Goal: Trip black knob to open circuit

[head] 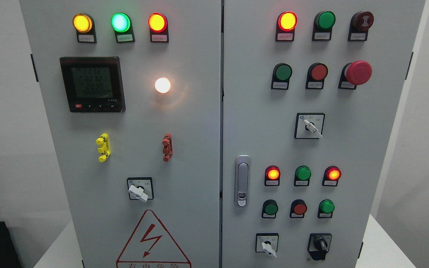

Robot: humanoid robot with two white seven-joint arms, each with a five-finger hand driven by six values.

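Black knob [320,244]: was seen low on the right door, right of the door handle [242,181], untouched.
Robot hands: could not be seen.

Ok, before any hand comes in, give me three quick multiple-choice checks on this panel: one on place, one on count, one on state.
1. Where is the black knob?
A. lower right of the right door
B. top of the left door
C. beside the meter

2. How many white-handled rotary switches show?
A. one
B. three
C. five

3. The white lamp is:
A. off
B. lit
C. covered

Answers: 1 A, it sits at the right door's bottom corner. 2 B, one on the left door, two on the right. 3 B, it glows brightly.
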